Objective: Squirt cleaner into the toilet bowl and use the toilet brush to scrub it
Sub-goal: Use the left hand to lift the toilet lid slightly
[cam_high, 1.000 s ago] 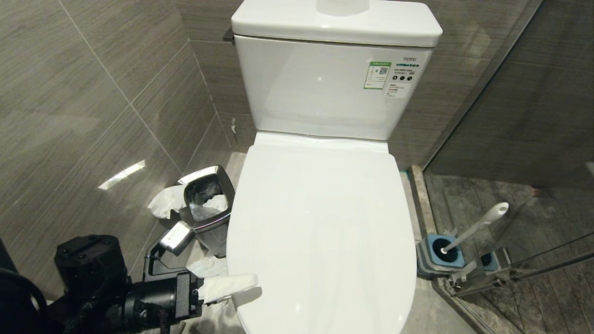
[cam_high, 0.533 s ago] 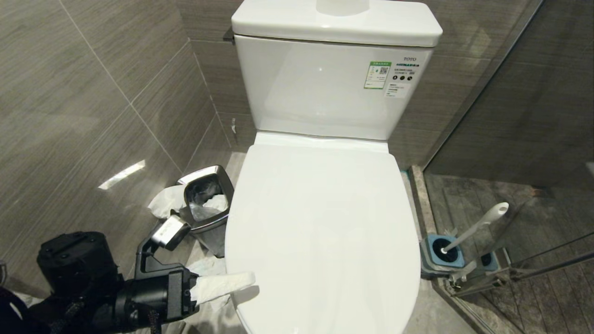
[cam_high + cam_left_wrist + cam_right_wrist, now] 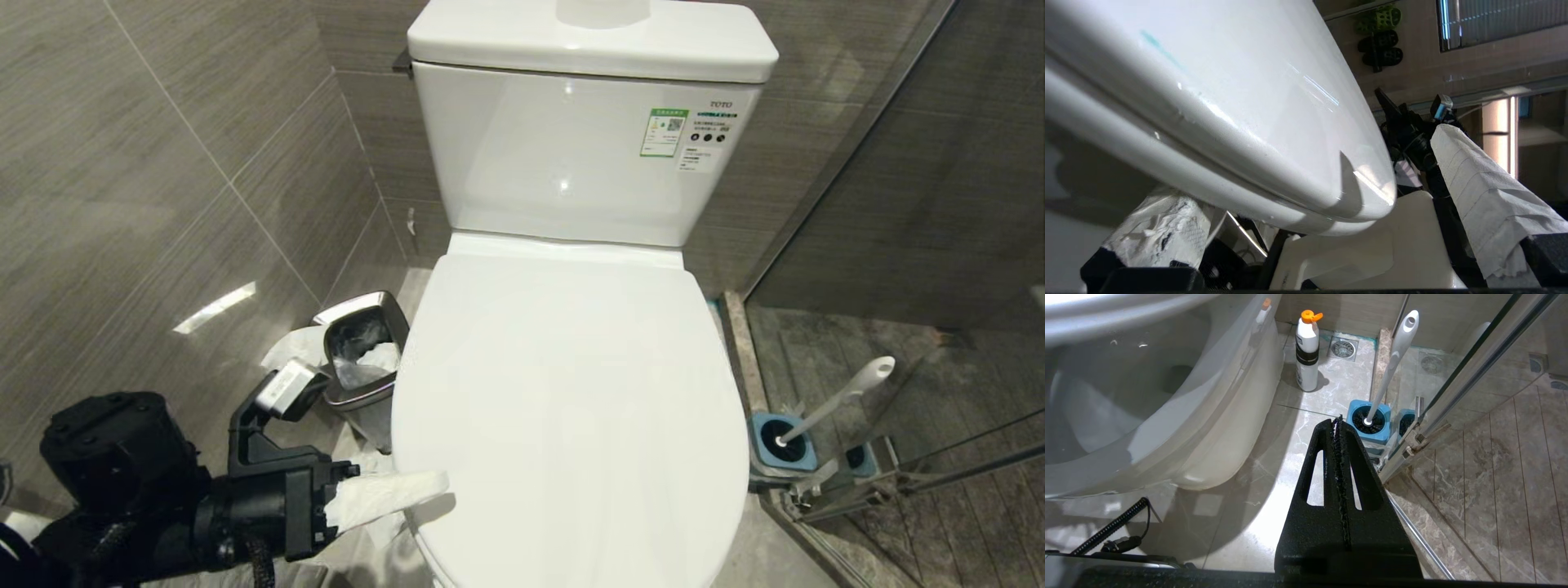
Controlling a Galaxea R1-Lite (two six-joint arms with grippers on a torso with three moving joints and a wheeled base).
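Head view shows me my left gripper (image 3: 392, 457) with paper-wrapped fingers (image 3: 384, 496) spread apart at the toilet bowl (image 3: 571, 392) lid's front-left edge; right gripper (image 3: 1338, 424) fingers pressed together.

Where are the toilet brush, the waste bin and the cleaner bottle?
toilet brush (image 3: 841, 398), head view, on its white handle.
waste bin (image 3: 365, 353), head view, on its steel rim.
cleaner bottle (image 3: 1307, 355), right wrist view, on its body.

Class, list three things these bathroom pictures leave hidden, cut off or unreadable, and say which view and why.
1. Inside of the toilet bowl: head view, covered by the lowered lid.
2. Bristles of the toilet brush: right wrist view, sunk in the blue holder.
3. Print on the cleaner bottle: right wrist view, too small.
4. Left gripper: head view, its lower paper-wrapped finger hidden under the lid's edge.
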